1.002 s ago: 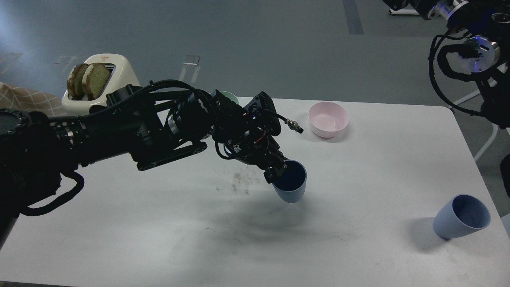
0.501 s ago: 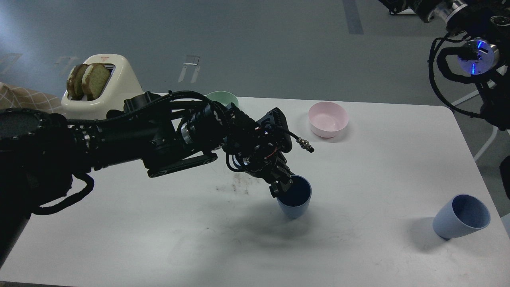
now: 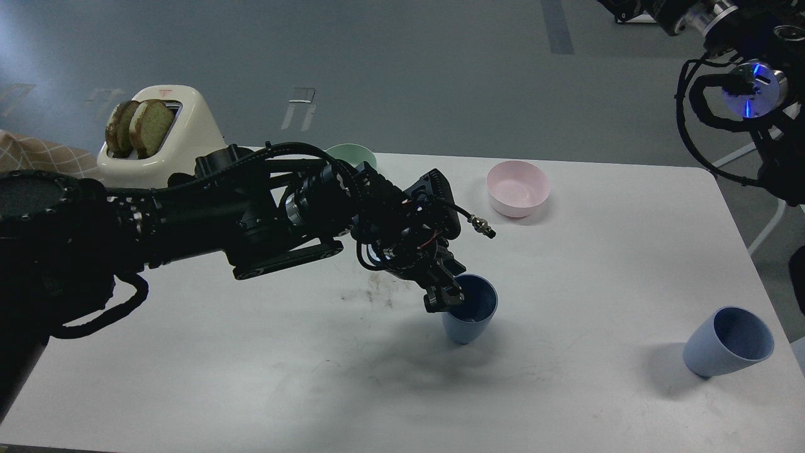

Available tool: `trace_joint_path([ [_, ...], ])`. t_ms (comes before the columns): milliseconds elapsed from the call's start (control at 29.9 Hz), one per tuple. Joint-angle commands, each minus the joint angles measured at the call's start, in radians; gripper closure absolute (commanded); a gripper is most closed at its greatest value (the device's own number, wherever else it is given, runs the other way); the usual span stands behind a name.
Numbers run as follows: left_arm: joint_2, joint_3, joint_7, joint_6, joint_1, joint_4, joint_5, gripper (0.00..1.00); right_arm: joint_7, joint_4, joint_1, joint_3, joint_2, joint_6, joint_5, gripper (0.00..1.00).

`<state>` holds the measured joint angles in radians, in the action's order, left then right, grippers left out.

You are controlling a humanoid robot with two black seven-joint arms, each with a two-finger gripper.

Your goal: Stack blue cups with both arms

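Observation:
One blue cup (image 3: 470,314) stands about upright on the white table (image 3: 251,365), right of the middle. My left gripper (image 3: 444,296) comes in from the left and is opening at the near-left part of its rim, one finger inside the cup. The second blue cup (image 3: 729,343) stands upright near the table's front right corner, its mouth facing up, with nothing touching it. My right arm (image 3: 748,88) is raised at the top right, beyond the table's edge; its gripper is out of view.
A pink bowl (image 3: 517,187) stands at the back of the table, right of centre. A mint-green bowl (image 3: 352,154) is partly hidden behind my left arm. A cream toaster (image 3: 157,129) with bread slices stands at the back left. Dark smudges (image 3: 377,286) mark the table's middle.
My left gripper has moved right and down with the blue cup. The cup has gone from tilted in the air to about upright at the table. The right arm has barely moved.

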<state>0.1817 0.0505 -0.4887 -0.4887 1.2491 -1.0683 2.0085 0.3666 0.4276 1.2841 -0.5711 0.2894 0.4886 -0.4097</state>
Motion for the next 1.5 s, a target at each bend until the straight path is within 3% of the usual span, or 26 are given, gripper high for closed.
trace_joint_path([
  [0, 0.008, -0.001, 0.0, 0.0, 0.036, -0.004, -0.053, 0.13, 0.0, 0.0, 0.0, 0.0, 0.001, 0.0, 0.0, 0.0],
  [234, 0.047, -0.009, 0.0, 0.0, 0.133, -0.025, -0.186, 0.1, 0.0, 0.0, -0.002, 0.0, 0.002, 0.0, 0.0, 0.0],
  [401, 0.128, -0.032, 0.0, 0.0, 0.214, -0.038, -0.348, 0.06, -0.003, 0.054, -0.005, 0.002, 0.088, 0.0, 0.0, 0.0],
  [601, 0.281, -0.106, 0.0, 0.0, 0.222, 0.022, -0.674, 0.04, -0.006, 0.321, -0.069, 0.112, 0.361, 0.0, -0.023, 0.0],
  [735, 0.354, -0.173, 0.0, 0.0, 0.179, 0.132, -0.955, 0.03, -0.005, 0.514, -0.097, 0.192, 0.586, 0.0, -0.205, 0.0],
  [935, 0.331, -0.251, 0.0, 0.0, 0.127, 0.344, -1.27, 0.03, -0.003, 0.736, -0.155, 0.197, 0.829, 0.0, -0.529, 0.0],
  [1102, 0.225, -0.27, 0.0, 0.0, 0.081, 0.513, -1.458, 0.03, 0.0, 0.901, -0.267, 0.2, 1.007, 0.0, -0.691, 0.0],
  [1470, 0.139, -0.279, 0.0, 0.0, 0.047, 0.558, -1.51, 0.03, 0.0, 0.991, -0.499, 0.252, 1.105, 0.0, -0.99, 0.0],
])
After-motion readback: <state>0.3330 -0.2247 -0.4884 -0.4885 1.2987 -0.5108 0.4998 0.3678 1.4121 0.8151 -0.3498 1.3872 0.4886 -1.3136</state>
